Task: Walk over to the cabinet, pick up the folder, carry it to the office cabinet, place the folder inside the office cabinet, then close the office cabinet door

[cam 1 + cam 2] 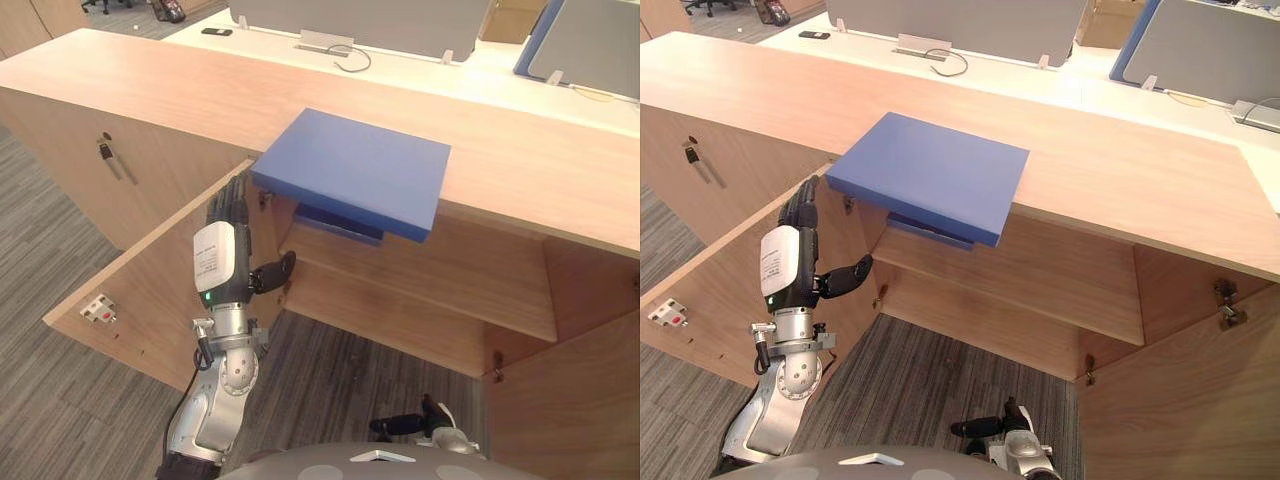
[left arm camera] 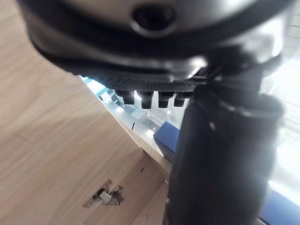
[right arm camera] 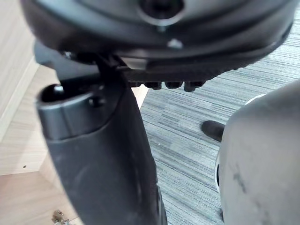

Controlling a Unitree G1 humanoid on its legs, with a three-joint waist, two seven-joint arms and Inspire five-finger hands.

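A blue folder (image 1: 355, 170) lies flat on the wooden cabinet top (image 1: 150, 90), its near edge overhanging the open compartment. A second, darker blue item (image 1: 340, 222) lies on the shelf (image 1: 450, 280) just beneath it. My left hand (image 1: 225, 250) is raised in front of the opening, beside the open left door (image 1: 140, 300), fingers straight and pointing up toward the folder's left corner, thumb out to the side; it holds nothing. The left wrist view shows the folder (image 2: 168, 138) past those fingers. My right hand (image 1: 415, 425) hangs low over the carpet, relaxed and empty.
The cabinet's right door (image 1: 570, 400) also stands open. To the left is a closed door with a key (image 1: 104, 148) in its lock. Behind the cabinet runs a white desk with grey partitions and a phone (image 1: 216, 32). Grey carpet lies in front.
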